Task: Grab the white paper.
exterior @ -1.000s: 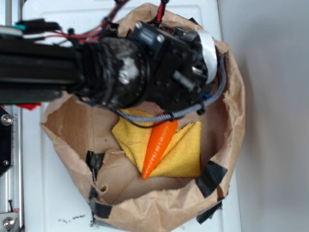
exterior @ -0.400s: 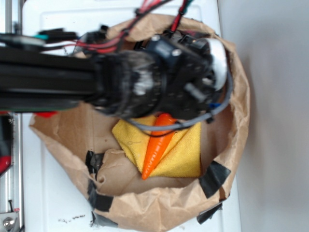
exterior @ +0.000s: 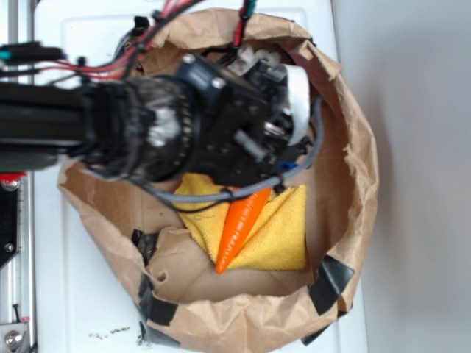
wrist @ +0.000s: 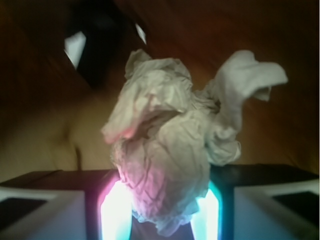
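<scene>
The end effector (wrist: 162, 212) was clamped on the white paper (wrist: 172, 145) — the crumpled wad sat pinched between the two glowing fingers (wrist: 116, 212), its lumpy top and a loose flap sticking out beyond them. From the exterior view the black arm (exterior: 147, 132) reached in from the left over the brown paper bag (exterior: 353, 184), hiding the wad itself. In the bag, an orange carrot (exterior: 239, 228) lay tilted on a yellow cloth (exterior: 283, 235), its pointed tip toward the lower left. Black tape patches (exterior: 330, 283) marked the bag's rim — the bag stood on a white table (exterior: 81, 294). No readable writing showed anywhere.
</scene>
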